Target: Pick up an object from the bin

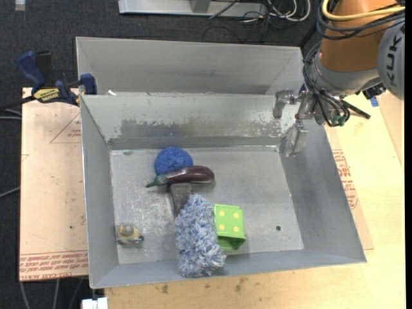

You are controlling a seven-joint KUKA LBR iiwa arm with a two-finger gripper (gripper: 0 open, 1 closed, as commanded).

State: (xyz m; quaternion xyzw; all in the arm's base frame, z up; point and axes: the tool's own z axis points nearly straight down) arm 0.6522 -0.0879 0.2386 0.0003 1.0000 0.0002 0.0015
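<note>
My gripper [289,129] hangs over the bin's far right corner, close to the back wall, with its two metal fingers apart and nothing between them. The nearest loose things lie well to its left and lower in the view. A purple toy eggplant [188,176] lies across the middle of the floor, touching a blue ball [172,159] just behind it. A green die [228,224] with yellow dots sits nearer the front, beside a blue-white fluffy cloth [196,238].
A small grey-brown piece [179,198] pokes out between the eggplant and the cloth. A little figurine [129,234] stands at the front left. The orange-covered arm reaches in over the right rim.
</note>
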